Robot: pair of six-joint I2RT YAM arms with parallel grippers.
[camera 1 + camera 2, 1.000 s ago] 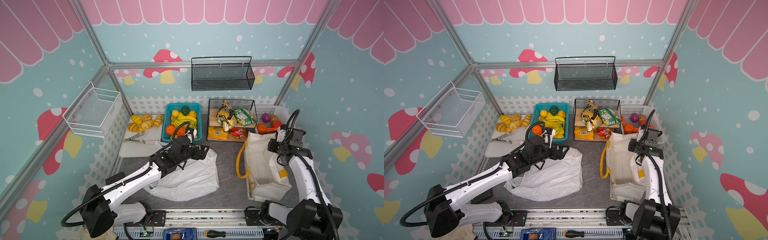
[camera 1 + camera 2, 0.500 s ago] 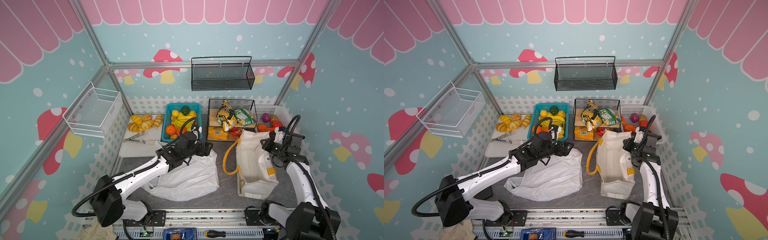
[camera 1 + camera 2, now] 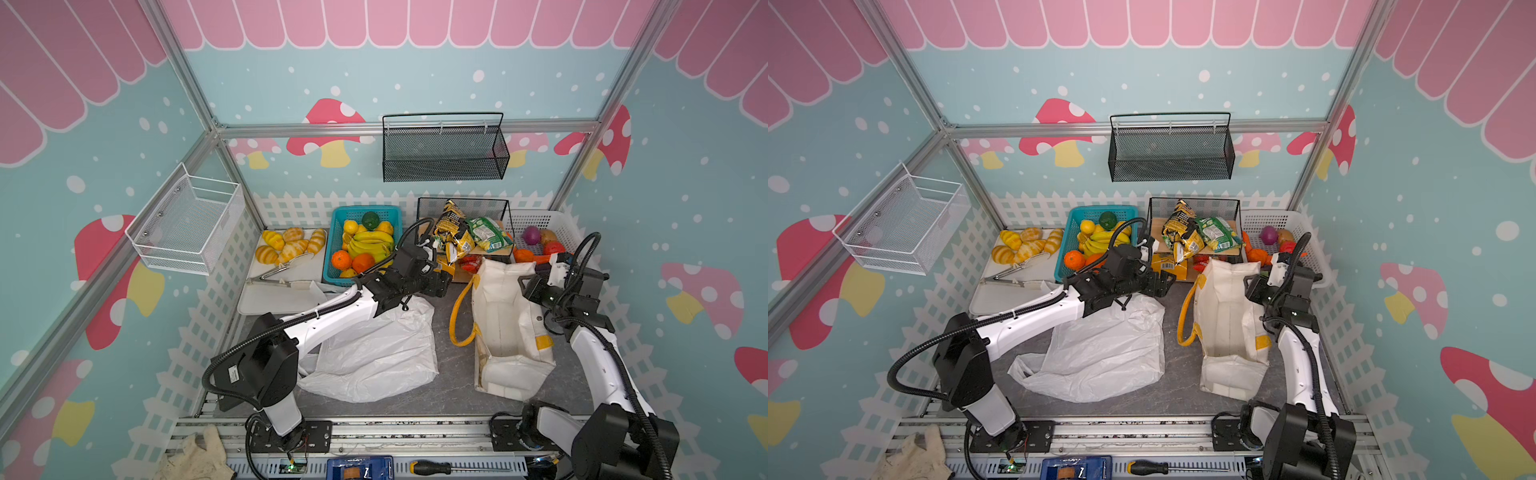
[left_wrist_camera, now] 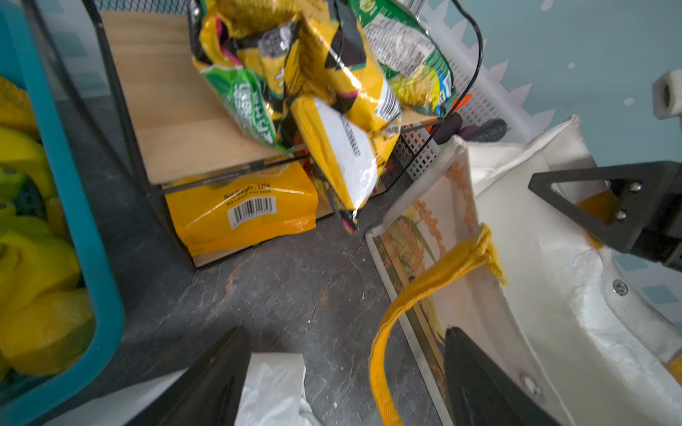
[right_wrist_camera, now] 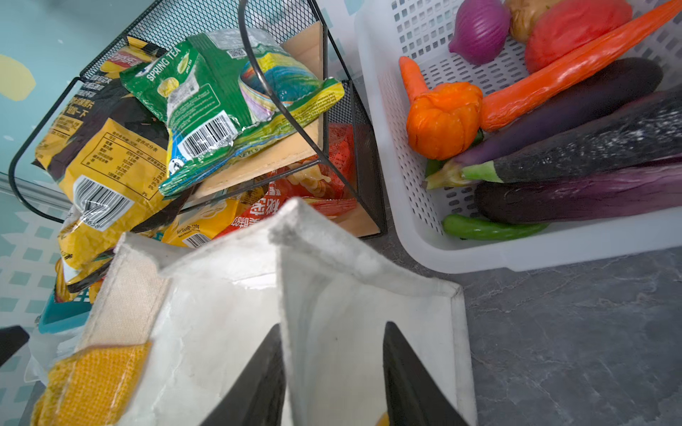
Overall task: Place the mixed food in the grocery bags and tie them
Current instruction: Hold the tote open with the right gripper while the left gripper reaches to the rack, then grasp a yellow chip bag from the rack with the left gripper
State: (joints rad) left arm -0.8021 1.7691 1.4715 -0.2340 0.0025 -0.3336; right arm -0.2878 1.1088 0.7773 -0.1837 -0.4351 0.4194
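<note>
Canvas tote sags open on the dark tabletop, just before the wire rack of snack packets. Right pincer sits parted astride the tote's rim. Left pincer gapes wide by the mustard handle, over the white plastic bag.

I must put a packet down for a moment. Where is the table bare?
A narrow strip of table lies bare between the white plastic bag and the canvas tote, and in front of both. The white tray is bare in its near half. The back row, teal basket to white basket, is crowded.
</note>
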